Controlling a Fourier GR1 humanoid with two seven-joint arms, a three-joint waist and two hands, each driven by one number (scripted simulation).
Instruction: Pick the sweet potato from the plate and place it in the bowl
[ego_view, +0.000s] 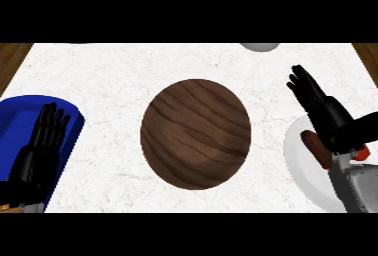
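We have our right hand stretched out flat above the white plate at the right edge of the desk, fingers straight and apart, holding nothing. The sweet potato lies on that plate, a reddish-brown shape mostly in view just left of our wrist, so we judge the pick has not begun. Our left hand rests open, fingers up, over the blue tray at the left. A dark wooden oval bowl lies between plate and tray.

To do this step well, we think we should draw the right hand back toward us until the palm sits over the sweet potato, then lower and curl the fingers across its narrow side. Since the fingers now point beyond it, closing here would catch nothing. The left hand is already clear of the bowl.
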